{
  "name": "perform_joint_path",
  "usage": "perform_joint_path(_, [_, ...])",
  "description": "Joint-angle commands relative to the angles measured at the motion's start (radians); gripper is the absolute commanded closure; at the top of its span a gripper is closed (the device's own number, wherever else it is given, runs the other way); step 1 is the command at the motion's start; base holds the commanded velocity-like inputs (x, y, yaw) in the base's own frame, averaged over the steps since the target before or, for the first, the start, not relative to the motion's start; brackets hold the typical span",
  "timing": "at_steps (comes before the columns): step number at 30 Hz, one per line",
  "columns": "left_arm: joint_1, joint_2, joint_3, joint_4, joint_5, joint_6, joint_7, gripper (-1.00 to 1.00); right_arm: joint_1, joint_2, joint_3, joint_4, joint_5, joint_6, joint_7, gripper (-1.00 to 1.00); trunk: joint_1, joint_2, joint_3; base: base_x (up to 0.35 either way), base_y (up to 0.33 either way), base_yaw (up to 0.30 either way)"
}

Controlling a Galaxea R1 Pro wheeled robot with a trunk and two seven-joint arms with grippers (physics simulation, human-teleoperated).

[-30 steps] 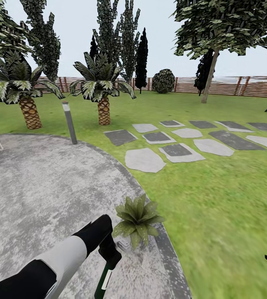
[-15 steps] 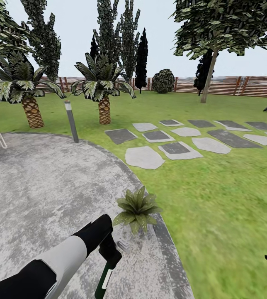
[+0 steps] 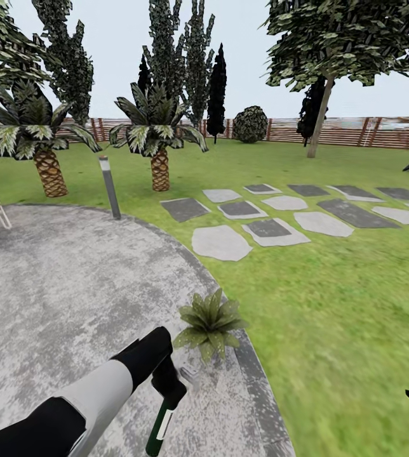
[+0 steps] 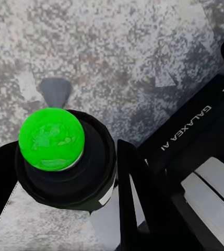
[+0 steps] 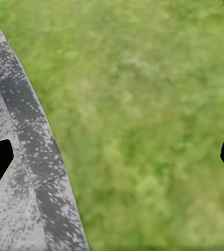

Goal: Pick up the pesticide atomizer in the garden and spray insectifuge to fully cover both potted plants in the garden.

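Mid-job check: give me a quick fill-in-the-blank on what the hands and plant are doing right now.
1. The left hand grips the slim dark green bottle with a white label, which has a bright ____ cap.
2. The low olive-green leafy rosette plant sits at the grey paved patio's ____.
3. The right hand, its fingers spread, hangs mostly over ____.

Missing: green; edge; grass

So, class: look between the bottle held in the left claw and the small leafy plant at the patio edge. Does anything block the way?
Nothing visible does. The pesticide atomizer hangs from the left claw, with bare patio paving between it and the potted plant.
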Motion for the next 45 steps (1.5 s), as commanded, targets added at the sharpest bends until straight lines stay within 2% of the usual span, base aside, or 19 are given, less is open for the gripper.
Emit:
perform_joint_path(1, [0.000,0.000,-0.001,-0.012,-0.011,0.002,-0.010,1.00,-0.001,0.000,-0.001,-0.001,0.009,0.004,0.010,-1.00,-0.004,0.007,0.002,0.000,0.000,0.000])
perform_joint_path(11, [0.000,-0.003,-0.002,-0.156,-0.007,-0.011,-0.009,1.00,-0.001,0.000,-0.001,-0.001,0.008,0.004,0.010,-1.00,-0.042,0.077,0.034,0.000,0.000,0.000])
perform_joint_path(12, [0.000,-0.003,0.006,-0.167,-0.007,-0.015,-0.008,1.00,-0.001,0.000,-0.001,-0.001,0.008,0.004,0.011,-1.00,-0.046,0.084,0.037,0.000,0.000,0.000])
perform_joint_path(15, [0.001,-0.003,0.087,-0.175,0.020,-0.111,-0.007,1.00,-0.001,0.000,0.000,-0.001,0.008,0.004,0.013,-1.00,-0.058,0.105,0.046,0.000,0.000,0.000])
perform_joint_path(17, [0.001,-0.002,0.127,-0.175,0.067,-0.194,-0.007,1.00,-0.001,0.001,0.001,-0.001,0.008,0.005,0.014,-1.00,-0.065,0.119,0.052,0.000,0.000,0.000])
perform_joint_path(19, [0.001,-0.001,0.142,-0.175,0.103,-0.240,-0.007,1.00,-0.001,0.001,0.001,-0.001,0.008,0.005,0.015,-1.00,-0.073,0.133,0.059,0.000,0.000,0.000])
perform_joint_path(24, [0.001,0.000,0.149,-0.174,0.122,-0.260,-0.006,1.00,-0.001,0.001,0.002,-0.001,0.008,0.005,0.016,-1.00,-0.092,0.168,0.074,0.000,0.000,0.000])
perform_joint_path(38, [0.011,-0.001,0.148,-0.170,0.127,-0.264,-0.006,1.00,-0.001,0.003,0.003,-0.002,0.009,0.005,0.017,-1.00,-0.142,0.259,0.115,0.000,0.000,0.000])
perform_joint_path(42, [0.014,-0.002,0.147,-0.171,0.127,-0.266,-0.006,1.00,-0.001,0.002,0.003,-0.001,0.054,0.005,0.009,-1.00,-0.142,0.259,0.115,0.000,0.000,0.000])
perform_joint_path(45, [0.015,-0.001,0.148,-0.171,0.126,-0.283,-0.006,1.00,-0.001,0.002,0.011,-0.001,0.071,0.006,0.014,-1.00,-0.142,0.259,0.115,0.000,0.000,0.000])
